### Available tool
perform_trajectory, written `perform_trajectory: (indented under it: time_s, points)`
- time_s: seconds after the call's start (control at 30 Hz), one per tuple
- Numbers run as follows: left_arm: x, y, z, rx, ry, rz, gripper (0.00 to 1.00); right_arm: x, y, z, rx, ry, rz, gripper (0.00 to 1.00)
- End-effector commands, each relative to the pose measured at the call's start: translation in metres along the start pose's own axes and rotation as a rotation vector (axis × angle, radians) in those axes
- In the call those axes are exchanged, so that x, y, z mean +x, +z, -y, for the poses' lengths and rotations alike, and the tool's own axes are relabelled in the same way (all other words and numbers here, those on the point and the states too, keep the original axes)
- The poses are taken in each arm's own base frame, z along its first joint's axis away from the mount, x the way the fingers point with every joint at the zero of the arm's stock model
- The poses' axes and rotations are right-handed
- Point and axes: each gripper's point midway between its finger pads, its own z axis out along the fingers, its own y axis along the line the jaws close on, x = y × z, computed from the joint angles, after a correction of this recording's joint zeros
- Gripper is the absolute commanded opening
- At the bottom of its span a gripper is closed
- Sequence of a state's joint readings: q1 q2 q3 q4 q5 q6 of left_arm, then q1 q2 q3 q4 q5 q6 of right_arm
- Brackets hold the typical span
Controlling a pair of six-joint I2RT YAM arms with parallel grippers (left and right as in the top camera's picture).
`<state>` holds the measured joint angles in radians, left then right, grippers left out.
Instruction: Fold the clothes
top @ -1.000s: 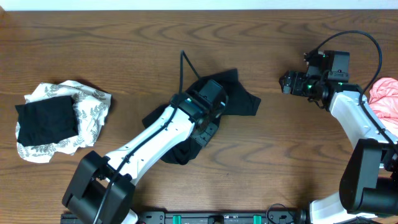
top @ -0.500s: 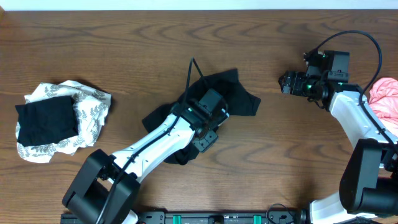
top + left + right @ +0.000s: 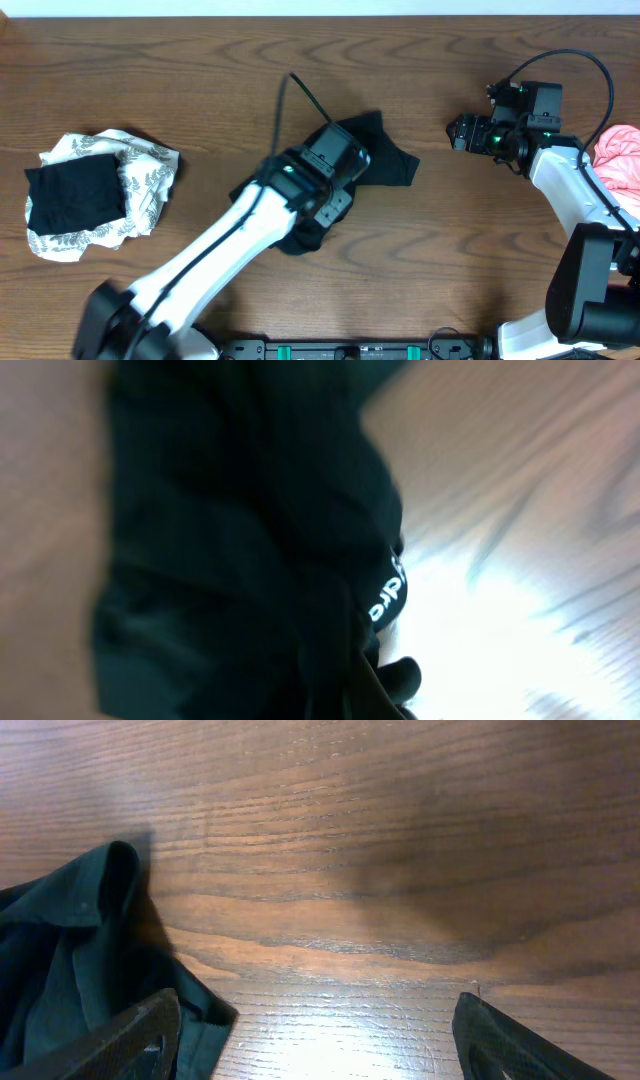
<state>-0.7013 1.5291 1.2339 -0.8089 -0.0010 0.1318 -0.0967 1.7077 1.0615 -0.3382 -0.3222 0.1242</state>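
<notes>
The black shirt (image 3: 392, 166) lies crumpled at the middle of the wooden table (image 3: 200, 70). My left gripper (image 3: 340, 165) is lifting part of it, shut on its fabric. In the left wrist view the dark shirt (image 3: 240, 510) fills most of the blurred frame, with small white lettering (image 3: 388, 590) on one fold. My right gripper (image 3: 462, 132) hovers open to the right of the shirt. In the right wrist view the right gripper (image 3: 315, 1042) has bare wood between its fingers. A corner of the shirt (image 3: 60, 950) lies by its left finger (image 3: 140, 1032).
At the far left a white leaf-print garment (image 3: 145, 170) lies bunched, with a folded black piece (image 3: 75, 195) resting on it. A pink piece (image 3: 622, 160) shows at the right edge beside the right arm. A black cable (image 3: 300, 95) arcs up from the left wrist.
The left gripper has closed on the black shirt. The left arm has shifted, and the shirt's lower-left part has drawn in under it. The right arm has stayed still.
</notes>
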Motion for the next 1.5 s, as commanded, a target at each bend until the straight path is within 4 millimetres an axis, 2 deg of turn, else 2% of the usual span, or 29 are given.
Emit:
perform_trajectory:
  time_s: [0.0,0.13,0.3,0.47,0.53,0.73,0.83,0.87,0.9,0.93,1.07,1.17,1.27,1.33,1.43,1.47]
  points:
    - [-0.029,-0.052,-0.007,-0.017,-0.064,0.153,0.06,-0.007,-0.004,-0.004,-0.014,0.004,0.017,0.85]
    - [-0.044,-0.098,-0.011,-0.019,-0.077,0.270,0.06,-0.007,-0.004,-0.008,-0.035,-0.026,0.018,0.86]
    - [-0.040,-0.145,-0.013,-0.020,-0.080,0.333,0.06,0.000,-0.012,-0.064,-0.335,-0.324,0.030,0.83]
    - [-0.034,-0.189,-0.015,-0.023,-0.083,0.404,0.06,0.006,-0.009,-0.091,-0.394,-0.380,0.026,0.82]
    - [-0.034,-0.205,-0.016,-0.025,-0.082,0.445,0.06,0.010,-0.007,-0.109,-0.420,-0.413,0.025,0.82]
    - [-0.027,-0.224,-0.016,-0.026,-0.085,0.485,0.06,0.018,0.004,-0.151,-0.410,-0.486,0.036,0.81]
    - [-0.026,-0.225,-0.016,-0.026,-0.085,0.485,0.06,0.029,0.010,-0.170,-0.421,-0.500,0.013,0.72]
    - [-0.026,-0.225,-0.016,-0.026,-0.085,0.485,0.06,0.035,0.015,-0.173,-0.412,-0.508,-0.002,0.64]
    - [-0.026,-0.225,-0.016,-0.027,-0.085,0.486,0.06,0.040,0.019,-0.174,-0.397,-0.507,-0.016,0.55]
    - [-0.026,-0.225,-0.016,-0.027,-0.085,0.486,0.06,0.044,0.023,-0.174,-0.377,-0.499,-0.032,0.52]
    - [-0.030,-0.229,-0.017,-0.026,-0.086,0.506,0.06,0.060,0.039,-0.174,-0.375,-0.500,-0.083,0.42]
    - [-0.043,-0.238,-0.018,-0.024,-0.101,0.572,0.06,0.063,0.048,-0.162,-0.332,-0.469,-0.106,0.35]
    - [-0.072,-0.244,-0.007,0.046,-0.079,0.663,0.06,0.043,0.051,-0.128,-0.182,-0.353,-0.070,0.38]
    - [-0.095,-0.243,0.004,0.111,-0.054,0.716,0.06,0.025,0.044,-0.102,-0.092,-0.256,-0.029,0.38]
    - [-0.141,-0.236,0.027,0.248,0.008,0.805,0.06,0.000,0.017,-0.064,-0.030,-0.154,0.027,0.38]
    - [-0.149,-0.235,0.033,0.286,0.025,0.818,0.06,-0.005,0.009,-0.054,-0.009,-0.131,0.037,0.38]
